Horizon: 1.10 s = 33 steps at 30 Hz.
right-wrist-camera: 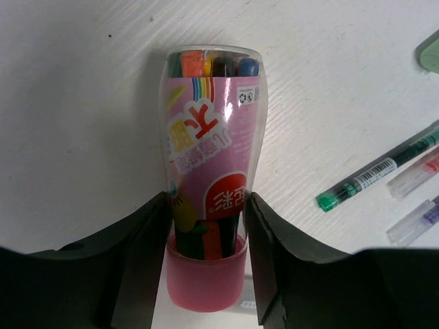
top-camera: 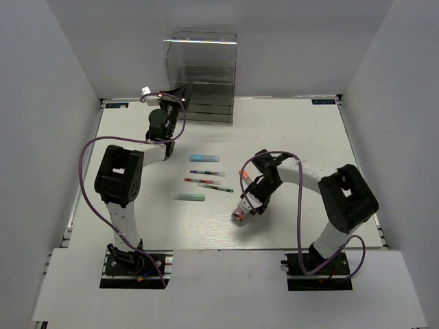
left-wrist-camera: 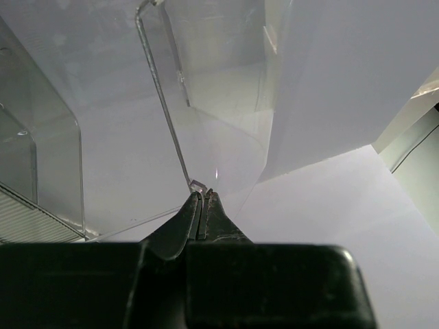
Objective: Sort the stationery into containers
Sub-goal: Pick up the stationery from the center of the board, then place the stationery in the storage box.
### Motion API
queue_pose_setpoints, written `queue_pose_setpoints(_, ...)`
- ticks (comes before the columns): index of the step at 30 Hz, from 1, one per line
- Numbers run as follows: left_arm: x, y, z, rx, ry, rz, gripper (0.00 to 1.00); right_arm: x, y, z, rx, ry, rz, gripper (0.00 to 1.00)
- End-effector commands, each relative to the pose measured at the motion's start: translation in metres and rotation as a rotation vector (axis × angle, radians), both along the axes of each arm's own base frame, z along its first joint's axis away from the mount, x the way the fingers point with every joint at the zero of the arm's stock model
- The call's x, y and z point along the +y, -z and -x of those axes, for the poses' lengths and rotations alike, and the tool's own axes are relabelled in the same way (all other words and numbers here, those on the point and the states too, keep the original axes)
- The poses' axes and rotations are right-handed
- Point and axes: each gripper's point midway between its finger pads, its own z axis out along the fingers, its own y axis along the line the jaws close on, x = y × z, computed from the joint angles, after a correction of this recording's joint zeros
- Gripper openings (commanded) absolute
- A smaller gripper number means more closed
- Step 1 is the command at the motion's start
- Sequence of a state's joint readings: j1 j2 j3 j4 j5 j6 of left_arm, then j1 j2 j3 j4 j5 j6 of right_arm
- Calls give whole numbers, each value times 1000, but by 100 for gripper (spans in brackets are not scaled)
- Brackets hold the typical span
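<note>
Snugly, the right hand (right-wrist-camera: 208, 202) grips the pink tube (right-wrist-camera: 209, 137) between its half-closed fingers.

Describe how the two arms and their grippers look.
The left arm and right arm share white links, bulky black joint housings and a looping purple cable each. The left gripper and right gripper have black, tapering fingers.

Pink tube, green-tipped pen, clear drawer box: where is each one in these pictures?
pink tube (right-wrist-camera: 209, 157), right wrist view, on its pink label.
green-tipped pen (right-wrist-camera: 375, 171), right wrist view, mid-barrel.
clear drawer box (top-camera: 201, 74), top external view, on its front wall.
</note>
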<state>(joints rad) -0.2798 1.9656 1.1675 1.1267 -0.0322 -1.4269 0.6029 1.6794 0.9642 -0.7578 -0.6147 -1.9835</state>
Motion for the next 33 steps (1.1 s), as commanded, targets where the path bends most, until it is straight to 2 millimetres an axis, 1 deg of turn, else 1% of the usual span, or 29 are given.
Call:
queue_pose_setpoints(1,-1,-32,13,-95,16,29,0,-3,-22,3,-20,29,-25,13)
queue_pose_setpoints(2,-1,-32,13,-95,16,29,0,2,-29,3,-24,37,-57,13)
queue_pose_setpoints(3,-1,-32,13,-95,16,29,0,4,-43,1,-24,86,-83,11)
queue_pose_setpoints(5,-1,-36,13,-104,16,32,0,12,-65,-8,-79,112,-146,10)
queue_pose_setpoints(7,-1,-36,13,-104,16,32,0,15,-76,-14,-52,198,-165,8)
queue_pose_setpoints(8,-1,-36,13,-104,16,32,0,21,-85,-26,-76,246,-199,6)
queue_pose_setpoints(9,-1,-36,13,-104,16,32,0,24,-91,-32,-87,270,-219,6)
queue_pose_setpoints(11,-1,-36,13,-104,16,32,0,32,-106,-56,-116,376,-272,4)
queue_pose_setpoints(12,-1,-36,13,-104,16,32,0,37,-115,-71,-146,442,-308,4)
queue_pose_setpoints(13,-1,-36,13,-104,16,32,0,37,-118,-82,-153,503,-314,4)
queue_pose_setpoints(14,-1,-36,13,-104,16,32,0,39,-123,-91,-170,527,-333,4)
queue_pose_setpoints(15,-1,-36,13,-104,16,32,0,45,-138,-110,-240,553,-387,4)
queue_pose_setpoints(16,-1,-36,13,-104,16,32,0,46,-133,-119,-225,606,-376,4)
queue_pose_setpoints(17,-1,-36,13,-104,16,32,0,49,-141,-128,-245,624,-393,4)
queue_pose_setpoints(18,-1,-36,13,-104,16,32,0,54,-144,-146,-264,664,-412,4)
queue_pose_setpoints(19,-1,-36,13,-104,16,32,0,54,-147,-157,-294,686,-414,4)
queue_pose_setpoints(20,-1,-36,13,-104,16,32,0,61,-163,-170,-318,708,-456,2)
queue_pose_setpoints(21,-1,-36,13,-104,16,32,0,65,-166,-183,-327,738,-456,2)
queue_pose_setpoints(22,-1,-36,13,-104,16,32,0,67,-156,-191,-319,759,-432,2)
queue_pose_setpoints(23,-1,-36,13,-104,16,32,0,75,-170,-206,-342,779,-476,2)
queue_pose_setpoints(24,-1,-36,13,-104,16,32,0,80,-180,-214,-358,779,-499,2)
queue_pose_setpoints(25,-1,-36,13,-104,16,32,0,82,-176,-221,-359,783,-497,2)
queue_pose_setpoints(27,-1,-36,13,-104,16,32,0,90,-193,-230,-400,781,-553,1)
queue_pose_setpoints(28,-1,-36,13,-104,16,32,0,91,-194,-234,-414,786,-562,1)
queue_pose_setpoints(29,-1,-36,13,-104,16,32,0,94,-190,-237,-416,792,-564,0)
queue_pose_setpoints(30,-1,-36,13,-104,16,32,0,96,-193,-240,-428,795,-578,0)
queue_pose_setpoints(31,-1,-36,13,-104,16,32,0,100,-201,-247,-448,808,-624,0)
queue_pose_setpoints(32,-1,-36,13,-104,16,32,0,100,-206,-257,-469,843,-638,0)
queue_pose_setpoints(33,-1,-36,13,-104,16,32,0,102,-207,-264,-484,859,-657,0)
